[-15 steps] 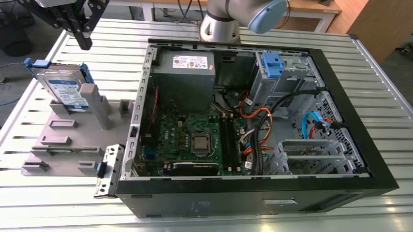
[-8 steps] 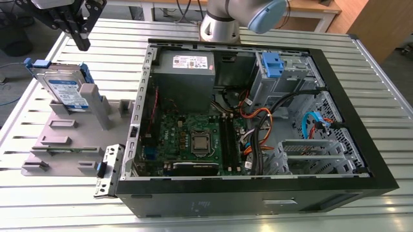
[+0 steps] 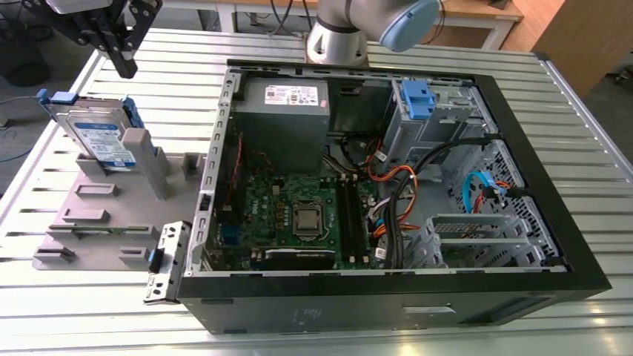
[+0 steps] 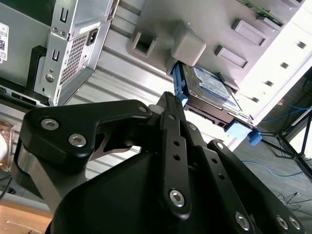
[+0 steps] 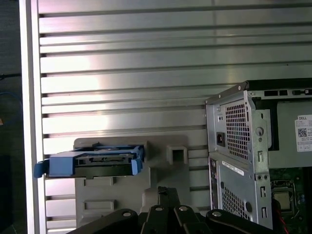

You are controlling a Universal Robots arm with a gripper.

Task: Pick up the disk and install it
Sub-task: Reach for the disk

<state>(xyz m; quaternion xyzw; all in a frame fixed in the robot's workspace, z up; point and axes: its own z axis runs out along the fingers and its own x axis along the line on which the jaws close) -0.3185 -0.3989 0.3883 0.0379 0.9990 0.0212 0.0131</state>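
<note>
Toward the exterior view's left, at mid-height of the frame, the disk (image 3: 102, 141) stands on edge in a slot of the grey holder (image 3: 94, 222). Its blue carrier frame runs round it and its white-and-blue label is showing. The open computer case (image 3: 534, 96) is just beside the holder. Nothing touches the disk.

From where I stand, the grasp looks best taken from straight above. The fingers should part enough to clear the drive's thickness and come down square to its flat faces. They should close firmly, and the lift should go straight up so the carrier does not jam in the slot.

The gripper (image 3: 126, 68) hangs in the upper left of the frame, above the disk and well apart from it. It points downward with its fingers pressed together on nothing. The arm (image 3: 376, 30) shows at the top centre, beyond the case.
</note>
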